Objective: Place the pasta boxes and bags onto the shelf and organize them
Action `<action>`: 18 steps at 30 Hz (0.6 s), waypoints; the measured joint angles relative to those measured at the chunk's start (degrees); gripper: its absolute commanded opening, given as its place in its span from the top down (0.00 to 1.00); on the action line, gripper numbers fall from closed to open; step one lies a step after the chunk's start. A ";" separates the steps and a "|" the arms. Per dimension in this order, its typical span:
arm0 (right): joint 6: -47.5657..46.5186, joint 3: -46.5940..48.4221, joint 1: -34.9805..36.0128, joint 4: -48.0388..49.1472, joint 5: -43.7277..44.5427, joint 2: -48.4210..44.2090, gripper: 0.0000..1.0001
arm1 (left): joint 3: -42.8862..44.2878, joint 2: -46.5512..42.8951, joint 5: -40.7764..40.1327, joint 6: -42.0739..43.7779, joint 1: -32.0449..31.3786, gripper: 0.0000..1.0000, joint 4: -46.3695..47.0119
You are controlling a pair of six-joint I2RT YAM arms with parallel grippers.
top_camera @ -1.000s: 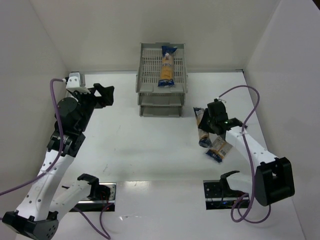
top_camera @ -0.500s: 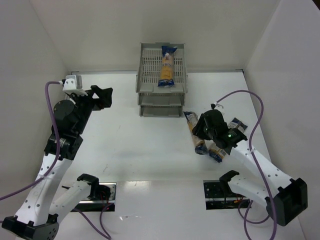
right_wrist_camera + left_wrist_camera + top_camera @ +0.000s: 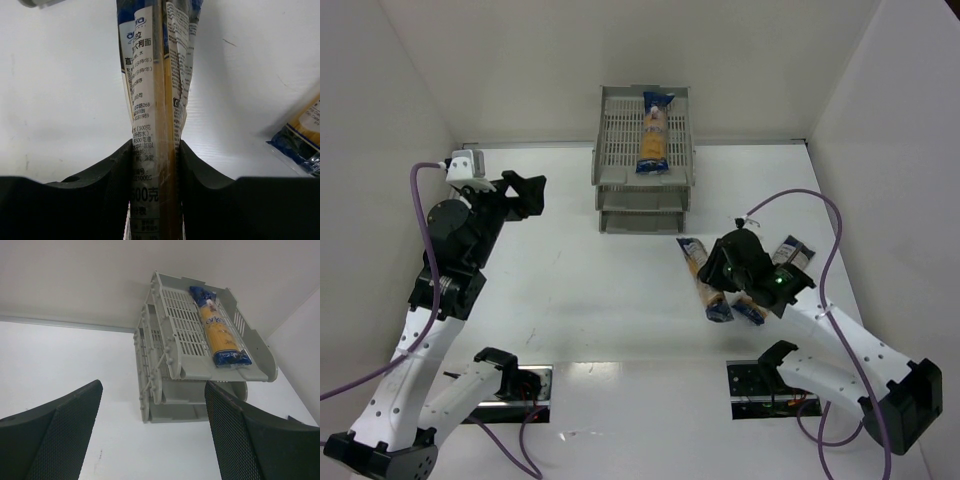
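Observation:
The grey three-tier shelf (image 3: 620,150) stands at the back middle, and one pasta packet (image 3: 656,130) lies on its top tray. My right gripper (image 3: 728,275) is shut on a second pasta packet (image 3: 698,268), holding it over the table in front and to the right of the shelf. In the right wrist view this packet (image 3: 152,90) is pinched between the pads of the right gripper (image 3: 155,170). A third packet (image 3: 792,250) lies on the table, partly under the right arm. My left gripper (image 3: 525,190) is open and empty, left of the shelf. The left wrist view shows the shelf (image 3: 170,335) and the packet on top (image 3: 220,332).
White walls close in the table at the back, left and right. The third packet's end (image 3: 302,140) shows at the right edge of the right wrist view. Two black base plates (image 3: 760,385) sit at the near edge.
My right gripper has carried its packet leftward and slightly nearer, away from the third packet. The left arm has shifted slightly.

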 measured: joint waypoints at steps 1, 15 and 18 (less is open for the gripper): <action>-0.04 0.00 0.00 -0.04 -0.50 -0.83 1.00 | 0.00 0.00 0.00 0.00 0.00 0.10 0.00; -3.37 0.26 0.87 2.89 -10.86 -4.52 1.00 | -0.33 1.64 -0.02 0.07 0.00 0.10 0.44; -3.93 1.84 1.22 3.52 -11.43 -2.73 1.00 | -0.33 1.77 -0.02 0.07 0.00 0.10 0.52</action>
